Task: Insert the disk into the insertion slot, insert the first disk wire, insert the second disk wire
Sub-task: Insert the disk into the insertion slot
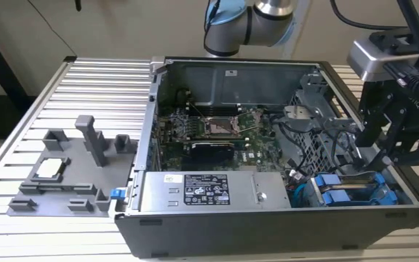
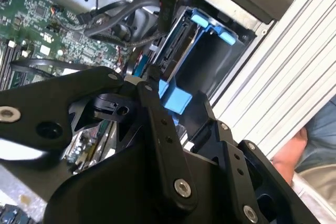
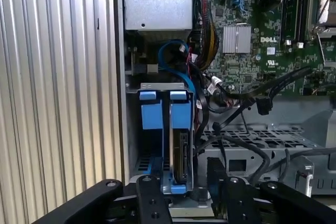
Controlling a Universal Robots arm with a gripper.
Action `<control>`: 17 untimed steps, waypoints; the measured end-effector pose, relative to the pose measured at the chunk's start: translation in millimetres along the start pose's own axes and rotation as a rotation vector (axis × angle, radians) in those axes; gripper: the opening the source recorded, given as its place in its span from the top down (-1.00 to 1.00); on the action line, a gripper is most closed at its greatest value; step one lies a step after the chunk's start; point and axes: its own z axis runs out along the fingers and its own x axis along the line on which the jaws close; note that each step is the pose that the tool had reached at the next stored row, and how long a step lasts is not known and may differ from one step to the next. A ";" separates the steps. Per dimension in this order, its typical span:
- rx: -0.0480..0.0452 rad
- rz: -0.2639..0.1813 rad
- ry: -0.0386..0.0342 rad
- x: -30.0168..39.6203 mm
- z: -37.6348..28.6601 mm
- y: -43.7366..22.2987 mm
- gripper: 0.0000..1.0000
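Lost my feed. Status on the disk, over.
Gripper open, straddling disk's end. Disk on edge in drive cage, beside second blue carrier. Loose black cables alongside.

Disk (image 3: 181, 162) in insertion slot (image 3: 157, 85), exterior view's right of power-supply box (image 1: 209, 191); fixture (image 1: 57, 183) exterior view's left of case (image 1: 268, 232).

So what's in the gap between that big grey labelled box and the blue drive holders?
Between the box and the holders, the exterior view shows a bundle of dark cables.
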 end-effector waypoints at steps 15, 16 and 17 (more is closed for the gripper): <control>0.0995 -0.036 -0.0266 -11.0 0.2 0.2 0.06; 0.1007 -0.029 -0.0253 -11.1 0.1 0.1 0.06; 0.1011 -0.017 -0.0236 -11.1 0.1 0.1 0.06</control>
